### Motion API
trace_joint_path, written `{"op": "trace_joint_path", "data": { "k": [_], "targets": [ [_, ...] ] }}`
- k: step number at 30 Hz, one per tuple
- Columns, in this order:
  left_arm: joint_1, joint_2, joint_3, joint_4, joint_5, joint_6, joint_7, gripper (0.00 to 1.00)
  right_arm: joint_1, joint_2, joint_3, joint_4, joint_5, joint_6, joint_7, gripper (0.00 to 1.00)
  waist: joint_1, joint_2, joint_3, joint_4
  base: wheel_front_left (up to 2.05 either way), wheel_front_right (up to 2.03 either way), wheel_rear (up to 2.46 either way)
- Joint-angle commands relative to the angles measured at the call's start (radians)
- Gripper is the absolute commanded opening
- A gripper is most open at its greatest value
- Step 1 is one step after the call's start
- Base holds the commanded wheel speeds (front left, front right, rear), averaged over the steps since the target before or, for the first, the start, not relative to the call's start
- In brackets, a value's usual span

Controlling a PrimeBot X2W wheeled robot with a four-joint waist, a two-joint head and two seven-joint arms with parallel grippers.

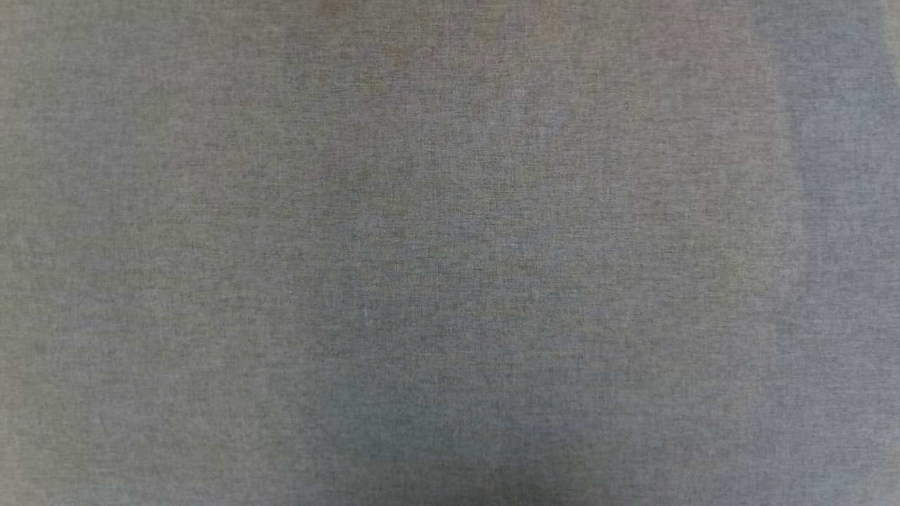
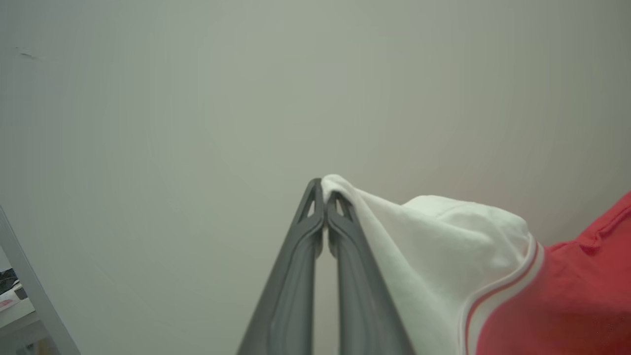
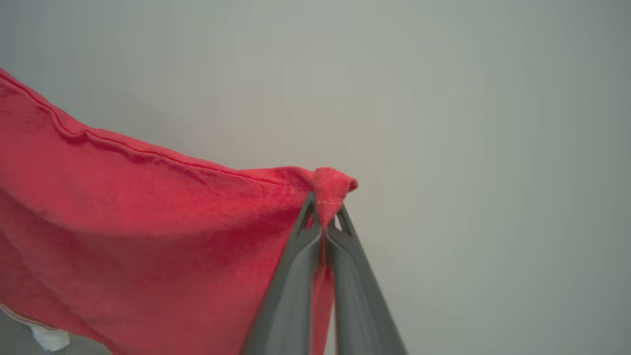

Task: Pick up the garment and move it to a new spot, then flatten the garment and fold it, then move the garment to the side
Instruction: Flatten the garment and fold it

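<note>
The garment (image 3: 148,222) hung lifted between both arms, the left gripper (image 2: 324,199) pinched tight on its white sleeve (image 2: 443,236) and the right gripper (image 3: 325,219) clamped on a red hem corner (image 3: 335,185). With the grey cloth surface (image 1: 450,253) waiting, the pickup looked done; laying down, flattening, folding and moving aside apparently remained.
</note>
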Motion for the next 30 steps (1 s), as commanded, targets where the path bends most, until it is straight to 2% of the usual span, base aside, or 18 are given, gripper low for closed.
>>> {"op": "trace_joint_path", "data": {
  "k": [1,6,10,13,24,25,30],
  "targets": [
    [0.045,0.001,-0.002,0.009,-0.019,-0.002,-0.011,0.0,0.042,0.004,0.022,0.015,0.021,-0.001,-0.019,0.0,-0.0002,0.0,-0.008,0.001,0.0,0.0,0.0],
    [0.192,0.02,-0.018,-0.009,-0.04,-0.002,-0.017,0.0,0.153,0.021,0.106,0.035,0.083,-0.001,-0.09,0.0,-0.0002,0.0,-0.057,0.001,0.0,0.0,0.0],
    [0.365,0.042,0.001,-0.094,-0.045,0.008,-0.018,0.0,0.264,0.018,0.184,0.019,0.148,-0.001,-0.134,0.0,-0.0002,0.0,-0.12,0.007,0.0,0.0,0.0],
    [0.527,0.062,0.021,-0.176,-0.049,0.032,-0.018,0.0,0.365,-0.005,0.241,-0.006,0.201,-0.001,-0.158,0.0,-0.0002,0.0,-0.177,0.01,0.0,0.0,0.0],
    [1.169,0.153,0.043,-0.467,-0.088,0.155,-0.017,0.0,0.739,-0.122,0.402,-0.162,0.345,-0.001,-0.205,0.0,-0.0002,0.0,-0.378,0.012,0.0,0.0,0.0],
    [1.342,0.173,0.031,-0.546,-0.115,0.196,-0.006,0.0,0.842,-0.147,0.439,-0.204,0.367,-0.001,-0.21,0.0,-0.0002,0.0,-0.42,0.01,0.0,0.0,0.0],
    [1.588,0.19,0.017,-0.651,-0.182,0.257,0.035,0.0,0.997,-0.19,0.479,-0.235,0.366,-0.001,-0.221,0.0,-0.0002,0.0,-0.479,0.017,0.0,0.0,0.0]
  ]
}}
